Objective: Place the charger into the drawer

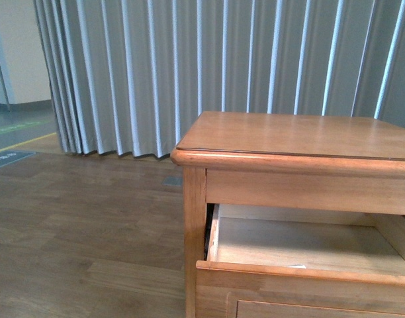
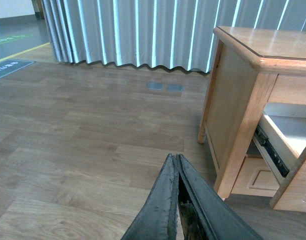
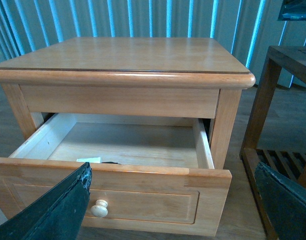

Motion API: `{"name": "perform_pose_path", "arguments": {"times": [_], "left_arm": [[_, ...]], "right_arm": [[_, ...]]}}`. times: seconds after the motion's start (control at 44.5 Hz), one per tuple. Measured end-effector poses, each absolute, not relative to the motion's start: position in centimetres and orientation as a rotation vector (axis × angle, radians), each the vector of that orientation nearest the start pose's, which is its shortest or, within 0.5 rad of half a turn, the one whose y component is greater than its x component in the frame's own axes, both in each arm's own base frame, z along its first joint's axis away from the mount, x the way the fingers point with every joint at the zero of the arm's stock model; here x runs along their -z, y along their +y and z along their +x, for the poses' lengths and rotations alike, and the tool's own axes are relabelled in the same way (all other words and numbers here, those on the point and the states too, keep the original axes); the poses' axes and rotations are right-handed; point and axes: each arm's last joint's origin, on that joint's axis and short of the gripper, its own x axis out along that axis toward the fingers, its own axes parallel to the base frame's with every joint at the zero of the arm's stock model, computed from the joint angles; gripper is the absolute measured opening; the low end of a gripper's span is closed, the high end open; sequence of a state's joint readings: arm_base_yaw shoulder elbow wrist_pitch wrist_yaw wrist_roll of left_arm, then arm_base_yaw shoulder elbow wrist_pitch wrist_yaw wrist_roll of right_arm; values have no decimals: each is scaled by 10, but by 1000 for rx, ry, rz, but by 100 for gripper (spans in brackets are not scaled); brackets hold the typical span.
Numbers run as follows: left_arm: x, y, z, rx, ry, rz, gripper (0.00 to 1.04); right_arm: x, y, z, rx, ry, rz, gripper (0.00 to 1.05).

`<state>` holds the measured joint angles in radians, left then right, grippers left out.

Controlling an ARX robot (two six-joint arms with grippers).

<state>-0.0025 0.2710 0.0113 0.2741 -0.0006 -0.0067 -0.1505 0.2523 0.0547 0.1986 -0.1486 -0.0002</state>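
Observation:
The top drawer [image 3: 143,177] of the honey-brown cabinet [image 3: 123,55] stands pulled open, its pale knob [image 3: 99,208] facing me. Just behind the drawer's front board, a white edge and a bit of black cable of the charger [image 3: 89,160] show inside; the rest is hidden by the board. In the front view the drawer [image 1: 308,273] is also open, with a white sliver of the charger [image 1: 296,266] at its front. My right gripper [image 3: 173,172] is open and empty, just in front of the drawer. My left gripper [image 2: 175,159] is shut and empty, over the floor beside the cabinet [image 2: 233,100].
A dark wooden side table [image 3: 283,100] with a slatted lower shelf stands close beside the cabinet. Grey pleated curtains [image 1: 189,66] hang behind. Wood floor [image 2: 83,150] with two small floor plates [image 2: 165,87] lies on the cabinet's other side.

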Motion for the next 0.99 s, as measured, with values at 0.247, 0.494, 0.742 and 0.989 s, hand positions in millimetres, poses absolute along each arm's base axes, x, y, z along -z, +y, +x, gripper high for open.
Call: {"name": "perform_pose_path", "arguments": {"times": [0.247, 0.494, 0.742, 0.989], "left_arm": [[-170, 0, 110, 2, -15, -7, 4], [-167, 0, 98, 2, -7, -7, 4], [-167, 0, 97, 2, -7, -7, 4], [-167, 0, 97, 2, -7, -7, 50]], "right_arm": [[-180, -13, 112, 2, -1, 0, 96], [-180, -13, 112, 2, -1, 0, 96], [-180, -13, 112, 2, -1, 0, 96], [-180, -13, 112, 2, -1, 0, 96]]}}
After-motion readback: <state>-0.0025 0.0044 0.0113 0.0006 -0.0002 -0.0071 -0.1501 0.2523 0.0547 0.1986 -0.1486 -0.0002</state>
